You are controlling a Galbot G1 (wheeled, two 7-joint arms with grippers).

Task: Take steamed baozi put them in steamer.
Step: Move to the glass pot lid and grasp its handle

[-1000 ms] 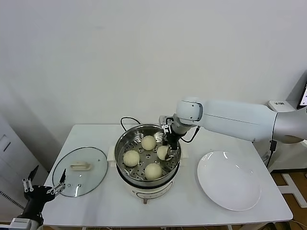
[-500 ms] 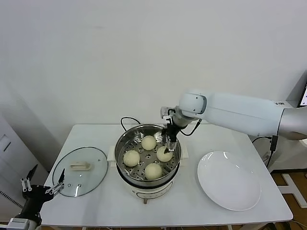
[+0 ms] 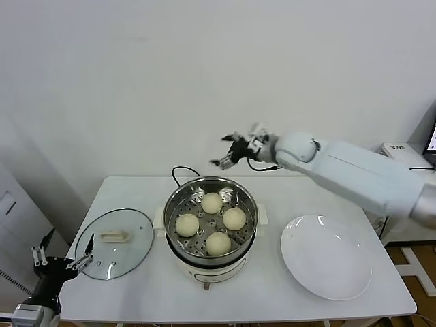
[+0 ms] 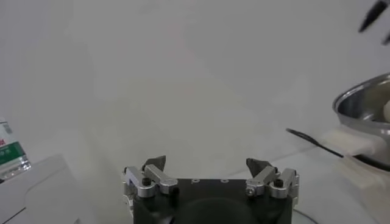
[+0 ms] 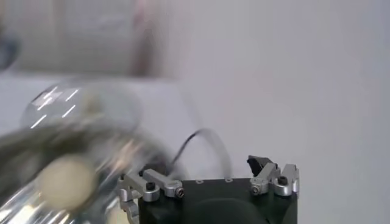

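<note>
My right arm is a smooth white shell ending in a grey wrist, with thin black cables looping near my right gripper. My left gripper has a black body, silver finger brackets (each pinned with small dark screws) and black pointed tips.

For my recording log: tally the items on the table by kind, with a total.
Steamed baozi: 4, all in the steamer
Steamer: 1
Glass lid: 1
White plate: 1
Total: 7
Above the steamer, the right gripper is open and empty; the left gripper is open off the table's left edge.
</note>
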